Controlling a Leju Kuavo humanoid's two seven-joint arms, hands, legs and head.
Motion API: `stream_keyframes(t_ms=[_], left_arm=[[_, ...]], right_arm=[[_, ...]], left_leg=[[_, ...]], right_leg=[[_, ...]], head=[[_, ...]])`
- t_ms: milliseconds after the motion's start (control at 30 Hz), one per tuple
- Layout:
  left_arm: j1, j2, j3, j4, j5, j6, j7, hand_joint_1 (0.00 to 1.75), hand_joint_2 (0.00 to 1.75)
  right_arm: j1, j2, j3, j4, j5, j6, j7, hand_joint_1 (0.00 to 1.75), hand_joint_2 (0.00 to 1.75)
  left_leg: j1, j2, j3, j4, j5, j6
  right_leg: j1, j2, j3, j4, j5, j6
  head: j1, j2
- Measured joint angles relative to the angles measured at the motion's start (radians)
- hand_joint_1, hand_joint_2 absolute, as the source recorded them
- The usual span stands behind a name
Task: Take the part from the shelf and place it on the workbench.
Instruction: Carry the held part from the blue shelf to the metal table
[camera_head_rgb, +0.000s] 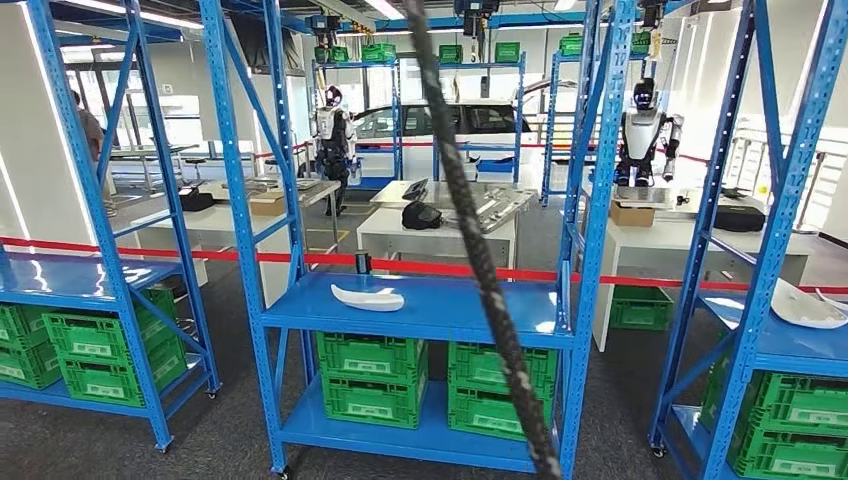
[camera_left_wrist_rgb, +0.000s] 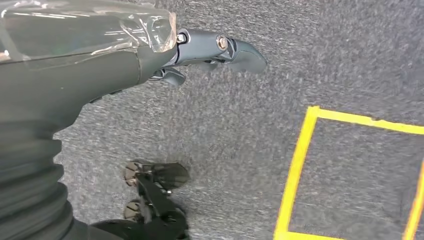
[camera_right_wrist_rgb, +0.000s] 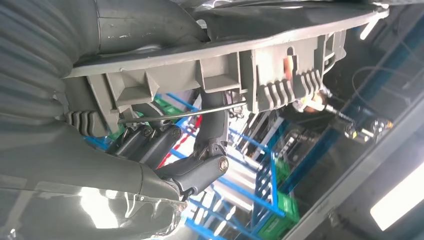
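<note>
Right hand (camera_right_wrist_rgb: 165, 150) grips grey part (camera_right_wrist_rgb: 225, 65); left hand (camera_left_wrist_rgb: 200, 55) hangs over carpet (camera_left_wrist_rgb: 310, 55).

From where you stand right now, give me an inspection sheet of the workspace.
Surface: blue shelf board straight ahead, a white workbench behind it past the red tape.
Job's things: a white part lies on the middle shelf; another white part lies on the shelf to the right.
Clutter: green crates on the lower shelves.
Robot hands: the right robot hand holds a grey ribbed part; the left robot hand hangs over the carpet, holding nothing.
Cables: a dark braided cable crosses the head view.
Surroundings: two other robots at benches, a car, yellow floor tape.
</note>
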Motion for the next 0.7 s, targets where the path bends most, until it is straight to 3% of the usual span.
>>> stream_keyframes(t_ms=[67,133,167,267,300,333,367,433,500,567,633,700], left_arm=[[-0.004,0.000,0.006,0.000,-0.010,-0.005,-0.005,0.00,1.75],[-0.005,-0.001,0.013,0.000,-0.016,-0.012,-0.010,0.00,1.75],[-0.006,-0.001,0.015,0.000,-0.017,-0.014,-0.011,0.00,1.75],[-0.009,-0.002,0.018,0.000,-0.020,-0.016,-0.013,0.00,1.75],[-0.009,-0.002,0.018,0.001,-0.022,-0.016,-0.014,0.00,1.75],[-0.009,-0.002,0.019,0.002,-0.024,-0.016,-0.014,0.00,1.75],[-0.009,-0.002,0.021,0.003,-0.026,-0.017,-0.015,0.00,1.75],[-0.011,-0.001,0.023,0.005,-0.027,-0.018,-0.017,0.00,1.75],[-0.013,-0.001,0.026,0.005,-0.028,-0.018,-0.018,0.00,1.75],[-0.012,-0.001,0.031,0.004,-0.028,-0.018,-0.019,0.00,1.75],[-0.010,0.000,0.035,0.004,-0.028,-0.018,-0.020,0.00,1.75],[-0.012,0.000,0.037,0.005,-0.028,-0.018,-0.020,0.00,1.75]], right_arm=[[-0.006,0.000,0.000,-0.001,0.001,0.006,-0.001,1.75,1.75],[-0.013,-0.001,0.000,-0.001,-0.001,0.010,-0.001,1.75,1.75],[-0.017,-0.002,-0.001,0.000,-0.002,0.012,-0.002,1.75,1.75],[-0.020,-0.002,-0.001,0.000,-0.005,0.013,-0.003,1.75,1.75],[-0.020,-0.002,0.000,0.001,-0.006,0.014,-0.003,1.75,1.75],[-0.021,-0.002,0.000,0.002,-0.009,0.015,-0.003,1.75,1.75],[-0.023,-0.003,0.000,0.003,-0.011,0.016,-0.003,1.75,1.75],[-0.031,-0.003,0.000,0.004,-0.016,0.019,-0.003,1.75,1.75],[-0.037,-0.004,0.000,0.004,-0.019,0.021,-0.002,1.75,1.75],[-0.041,-0.004,0.000,0.004,-0.020,0.022,-0.002,1.75,1.75],[-0.046,-0.003,-0.001,0.005,-0.021,0.022,-0.002,1.75,1.75],[-0.048,-0.003,-0.001,0.005,-0.021,0.022,-0.002,1.75,1.75]], left_leg=[[-0.003,-0.012,-0.007,-0.007,0.004,0.014],[0.001,-0.027,-0.010,-0.020,0.019,0.029],[0.003,-0.034,-0.011,-0.026,0.027,0.036],[0.001,-0.060,-0.026,-0.028,0.040,0.045],[0.000,-0.071,-0.031,-0.027,0.043,0.044],[0.000,-0.082,-0.034,-0.026,0.045,0.043],[0.000,-0.093,-0.036,-0.023,0.047,0.041],[-0.001,-0.115,-0.042,-0.010,0.046,0.034],[-0.004,-0.132,-0.054,0.002,0.045,0.024],[-0.001,-0.144,-0.063,0.004,0.049,0.012],[0.001,-0.125,-0.074,0.022,0.039,0.001],[0.003,-0.076,-0.112,0.111,-0.017,-0.009]], right_leg=[[0.003,-0.015,-0.005,-0.001,0.004,0.010],[0.002,-0.009,-0.018,0.020,-0.012,0.016],[0.001,0.003,-0.037,0.059,-0.035,0.015],[-0.003,0.032,-0.127,0.259,-0.124,0.008],[-0.003,0.034,-0.141,0.295,-0.134,0.011],[-0.004,0.036,-0.135,0.290,-0.127,0.018],[-0.006,0.039,-0.107,0.242,-0.104,0.026],[-0.010,0.065,-0.028,0.095,-0.053,0.036],[-0.011,0.081,0.008,0.019,-0.032,0.028],[-0.008,0.068,0.007,0.015,-0.028,0.012],[-0.011,0.052,0.008,0.013,-0.022,-0.001],[-0.012,0.034,0.006,0.012,-0.018,-0.009]], head=[[0.001,0.000],[0.003,0.000],[0.004,0.000],[0.007,0.000],[0.008,0.000],[0.008,0.000],[0.009,0.000],[0.010,0.000],[0.010,0.000],[0.009,0.000],[0.007,0.000],[0.004,0.000]])
